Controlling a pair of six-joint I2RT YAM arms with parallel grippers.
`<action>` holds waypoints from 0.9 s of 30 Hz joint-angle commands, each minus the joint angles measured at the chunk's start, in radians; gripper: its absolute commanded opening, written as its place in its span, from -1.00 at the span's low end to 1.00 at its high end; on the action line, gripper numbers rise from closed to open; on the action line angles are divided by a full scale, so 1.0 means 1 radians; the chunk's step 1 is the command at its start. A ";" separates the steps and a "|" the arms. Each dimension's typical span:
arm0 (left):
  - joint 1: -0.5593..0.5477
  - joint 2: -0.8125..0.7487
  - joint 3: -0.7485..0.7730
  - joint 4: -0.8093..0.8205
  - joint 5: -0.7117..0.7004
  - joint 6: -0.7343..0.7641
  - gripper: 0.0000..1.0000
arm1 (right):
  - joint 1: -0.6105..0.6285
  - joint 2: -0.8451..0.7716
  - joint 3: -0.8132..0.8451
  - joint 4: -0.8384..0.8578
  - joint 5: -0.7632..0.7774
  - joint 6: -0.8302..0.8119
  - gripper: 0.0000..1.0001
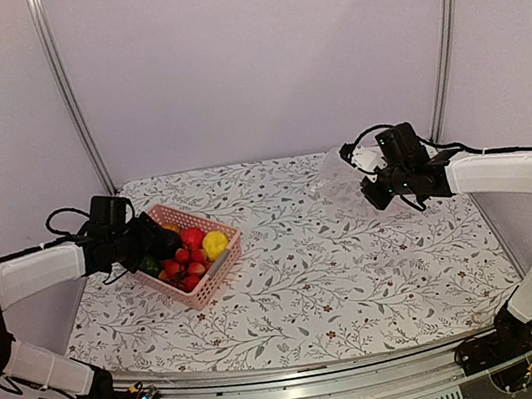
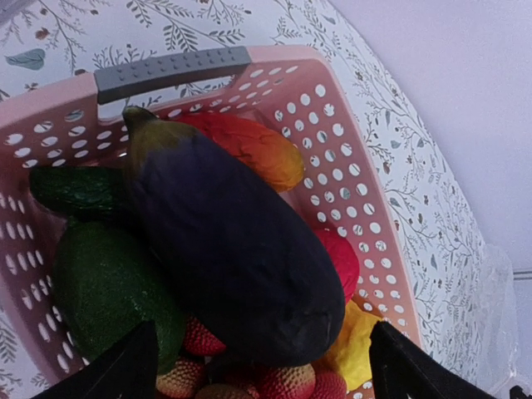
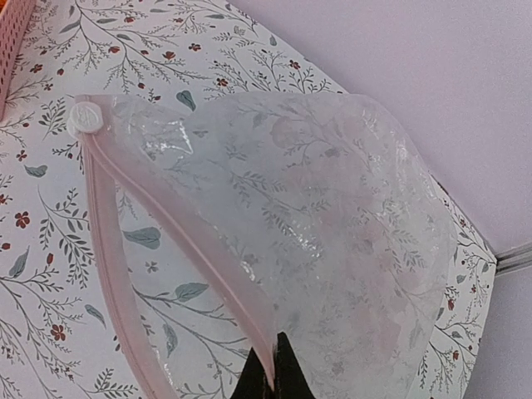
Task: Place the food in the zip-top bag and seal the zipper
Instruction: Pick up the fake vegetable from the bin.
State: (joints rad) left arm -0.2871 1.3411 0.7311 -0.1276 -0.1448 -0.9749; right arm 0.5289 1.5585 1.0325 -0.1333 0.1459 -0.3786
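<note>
- Nearest the arms, the flower-print table (image 1: 341, 289) carries a pink basket (image 1: 204, 288) on its left half. All the food lies in the basket; none is in the bag yet.
- The left gripper (image 2: 266, 370) hangs just above the basket, its fingers spread wide on either side of the dark purple eggplant (image 2: 233, 258) and gripping nothing.
- Risk: the eggplant is smooth and rounded and lies tilted on top of the pile. A grip closed off-centre would likely squeeze it out sideways.
- Risk: a green piece (image 2: 108, 283) touches the eggplant on one side, with red bumpy balls (image 2: 283, 382) and a yellow piece (image 2: 357, 341) under its tip. A finger coming down could jam on one of them, or drag the light basket along.
- Farther back on the right, the right gripper (image 3: 270, 374) is pinched together on the mouth edge of the zip-top bag (image 3: 332, 233), holding it up off the table, well apart from the basket.
- Risk: only one lip is held. The pinkish zipper (image 3: 104, 249) strips gape only in a narrow wedge, so the soft mouth may sag and the eggplant could catch on the rim and fall outside.
- Risk: the thin plastic could slip from the pinch under added weight.
</note>
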 commanded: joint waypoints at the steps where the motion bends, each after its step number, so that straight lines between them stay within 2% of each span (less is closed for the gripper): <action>1: 0.021 0.065 0.066 -0.002 0.030 -0.098 0.75 | -0.010 -0.017 -0.018 0.010 -0.010 0.001 -1.00; 15: 0.053 0.315 0.208 -0.040 0.092 -0.224 0.76 | -0.017 -0.020 -0.021 0.007 -0.023 -0.004 -1.00; 19: 0.054 0.342 0.232 -0.026 0.099 -0.208 0.45 | -0.017 -0.020 -0.020 0.004 -0.022 -0.006 -1.00; 22: 0.048 0.304 0.219 -0.013 0.089 -0.195 0.26 | -0.017 -0.026 -0.020 0.003 -0.024 -0.002 -1.00; 27: 0.026 0.148 0.167 0.037 0.083 -0.153 0.11 | -0.018 -0.027 -0.013 -0.003 -0.019 0.000 -1.00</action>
State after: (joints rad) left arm -0.2474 1.6253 0.9287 -0.1379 -0.0601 -1.1694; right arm 0.5201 1.5585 1.0225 -0.1333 0.1329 -0.3820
